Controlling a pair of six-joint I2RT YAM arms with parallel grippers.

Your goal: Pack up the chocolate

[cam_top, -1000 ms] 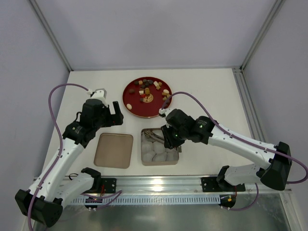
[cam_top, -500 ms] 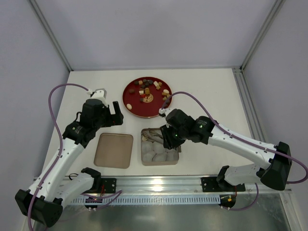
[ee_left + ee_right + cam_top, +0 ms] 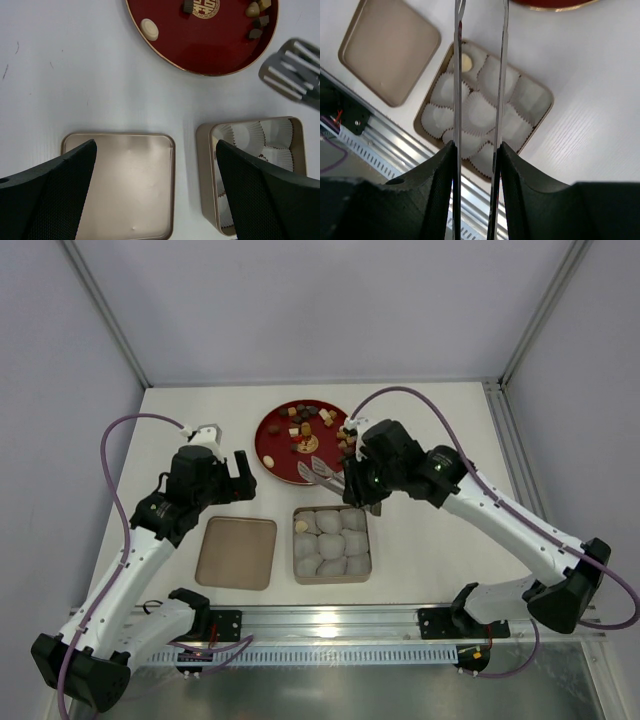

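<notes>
A gold lid (image 3: 236,552) lies beside a square tin (image 3: 332,580) of paper cups (image 3: 331,545), near a red plate (image 3: 271,454).

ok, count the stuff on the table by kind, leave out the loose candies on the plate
red plate: 1
square tin: 1
tin lid: 1
tongs: 1
paper cups: 9
cream candy in a cup: 1
Total: 14

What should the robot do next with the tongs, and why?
Probably carry the tongs in the right gripper over the red plate and pinch another chocolate: they look empty, the tin holds just one candy, and many lie on the plate.
</notes>
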